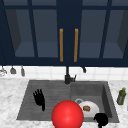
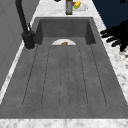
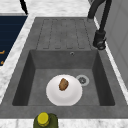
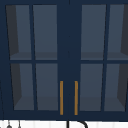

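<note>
My left hand [image 1: 39, 98] floats in front of the sink, fingers straight and spread, holding nothing. My right hand [image 1: 101, 119] hangs at the sink's front right corner, just right of the white plate [image 1: 93, 108]. That plate lies in the basin and carries a small brown piece of food [image 3: 63, 84]. A large red ball [image 1: 67, 115] shows close before the front camera, touched by neither hand. In the left side view a hand [image 2: 117, 35] with straight, spread fingers reaches in from the right over the front counter.
A black faucet [image 1: 67, 76] stands behind the sink's middle. A green bottle [image 1: 121, 96] with a yellow cap stands on the marble counter [image 1: 10, 100] to the right. The drain [image 3: 82, 80] lies beside the plate. A dark blue wall cabinet with gold handles [image 4: 61, 97] hangs above.
</note>
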Available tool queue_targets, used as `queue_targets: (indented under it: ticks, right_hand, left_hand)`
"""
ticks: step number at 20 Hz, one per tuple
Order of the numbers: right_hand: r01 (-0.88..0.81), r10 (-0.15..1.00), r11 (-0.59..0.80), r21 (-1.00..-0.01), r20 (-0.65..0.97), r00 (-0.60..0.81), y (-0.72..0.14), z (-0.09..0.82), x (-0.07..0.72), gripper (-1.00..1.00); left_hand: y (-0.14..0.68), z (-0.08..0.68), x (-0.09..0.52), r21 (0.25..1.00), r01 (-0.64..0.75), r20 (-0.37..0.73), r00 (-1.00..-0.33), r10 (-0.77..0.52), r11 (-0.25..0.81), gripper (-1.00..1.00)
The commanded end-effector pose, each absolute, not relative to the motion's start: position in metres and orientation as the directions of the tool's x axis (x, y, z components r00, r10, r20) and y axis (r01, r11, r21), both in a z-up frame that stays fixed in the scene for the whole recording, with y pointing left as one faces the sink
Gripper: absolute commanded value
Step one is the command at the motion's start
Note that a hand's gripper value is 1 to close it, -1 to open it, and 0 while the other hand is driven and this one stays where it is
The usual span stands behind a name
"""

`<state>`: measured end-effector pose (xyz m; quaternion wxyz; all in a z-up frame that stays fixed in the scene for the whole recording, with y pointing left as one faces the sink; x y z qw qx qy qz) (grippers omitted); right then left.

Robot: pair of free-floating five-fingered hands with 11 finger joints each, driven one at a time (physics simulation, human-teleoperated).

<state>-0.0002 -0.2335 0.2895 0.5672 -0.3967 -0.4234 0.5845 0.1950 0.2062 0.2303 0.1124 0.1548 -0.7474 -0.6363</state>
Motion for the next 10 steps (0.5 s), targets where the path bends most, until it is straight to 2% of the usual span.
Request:
queue_targets:
  ticks: [1, 6, 10]
  right_hand:
    - [-0.327, 0.999, 0.002, -0.945, 0.016, -0.042, -0.233, 0.29, 0.0, 0.0]
    - [-0.327, 0.999, 0.002, -0.945, 0.016, -0.042, -0.233, 0.29, 0.0, 0.0]
    - [-0.327, 0.999, 0.002, -0.945, 0.016, -0.042, -0.233, 0.29, 0.0, 0.0]
  left_hand:
    - [0.207, 0.22, 0.193, 0.986, -0.07, -0.029, -0.966, -0.256, 0.152, -1.0]
    - [0.211, 0.209, 0.191, 0.988, -0.021, 0.008, -0.982, -0.189, 0.153, -1.0]
    - [0.217, 0.21, 0.189, 0.985, 0.094, 0.121, -0.975, -0.187, 0.148, -1.0]
